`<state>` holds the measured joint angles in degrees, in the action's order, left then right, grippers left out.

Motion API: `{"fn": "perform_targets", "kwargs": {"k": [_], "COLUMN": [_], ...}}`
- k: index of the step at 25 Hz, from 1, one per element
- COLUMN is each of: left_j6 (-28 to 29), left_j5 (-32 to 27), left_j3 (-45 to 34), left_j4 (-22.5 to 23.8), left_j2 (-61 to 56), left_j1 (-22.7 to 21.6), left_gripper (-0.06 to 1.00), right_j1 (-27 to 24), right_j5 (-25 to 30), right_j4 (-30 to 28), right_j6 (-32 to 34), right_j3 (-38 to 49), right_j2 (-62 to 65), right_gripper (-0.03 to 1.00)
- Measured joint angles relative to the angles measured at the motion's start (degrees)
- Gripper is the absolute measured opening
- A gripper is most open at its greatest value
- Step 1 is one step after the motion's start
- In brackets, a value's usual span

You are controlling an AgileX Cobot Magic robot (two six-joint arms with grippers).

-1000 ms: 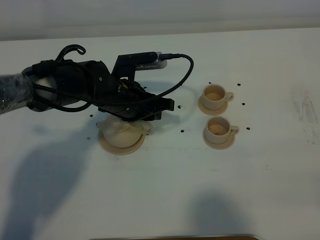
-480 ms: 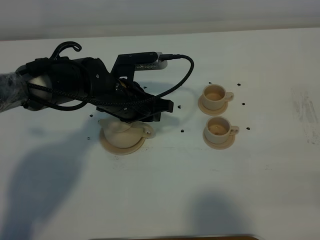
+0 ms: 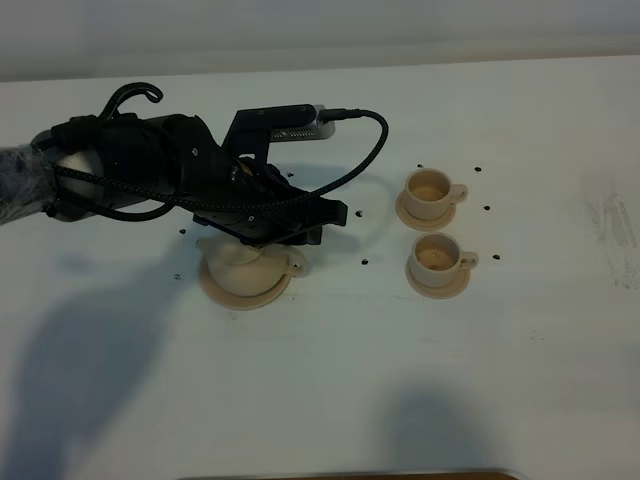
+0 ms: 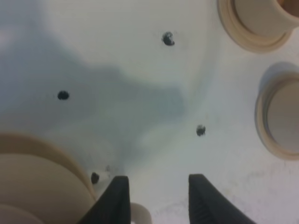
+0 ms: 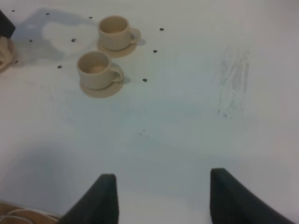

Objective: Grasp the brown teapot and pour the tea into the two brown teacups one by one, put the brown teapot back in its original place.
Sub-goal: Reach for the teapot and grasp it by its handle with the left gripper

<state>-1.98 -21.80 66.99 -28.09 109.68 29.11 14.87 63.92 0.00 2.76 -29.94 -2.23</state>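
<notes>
The brown teapot (image 3: 240, 268) sits on its wide saucer, the original place (image 3: 228, 296), left of centre. My left arm (image 3: 190, 180) reaches over it and hides its top. In the left wrist view my left gripper (image 4: 156, 179) points past the teapot body (image 4: 32, 186), and a beige loop of the pot (image 4: 140, 213) lies between the fingers against one of them. The grip does not look shut on it. The two brown teacups (image 3: 430, 187) (image 3: 437, 257) stand on small saucers to the right, brownish inside. My right gripper (image 5: 161, 196) is open over bare table, near the cups (image 5: 113, 31) (image 5: 96, 70).
Small black dots (image 3: 365, 262) mark the white table around the teapot and cups. A faint grey smudge (image 3: 612, 215) lies at the far right. A dark strip (image 3: 350, 475) runs along the table's front edge.
My left arm shifted a little to the left and the teapot moved slightly with it on the saucer. Over the last half second almost nothing has moved. The cups stay put.
</notes>
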Motion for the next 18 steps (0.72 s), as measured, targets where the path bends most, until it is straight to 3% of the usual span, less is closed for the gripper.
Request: {"fn": "perform_targets", "kwargs": {"k": [11,18], "left_j6": [-2.07,-2.83], "left_j5": [-4.35,-2.92], "left_j3": [0.0,0.0], "left_j4": [-1.57,-1.46], "left_j2": [-0.02,-0.96], "left_j1": [0.0,0.0], "left_gripper": [0.29,0.29], "right_j1": [0.0,0.0], "right_j5": [0.0,0.01], "right_j4": [0.0,0.0], "right_j6": [0.0,0.0], "right_j3": [0.0,0.0], "right_j2": [0.0,0.0], "right_gripper": [0.45,0.45]}}
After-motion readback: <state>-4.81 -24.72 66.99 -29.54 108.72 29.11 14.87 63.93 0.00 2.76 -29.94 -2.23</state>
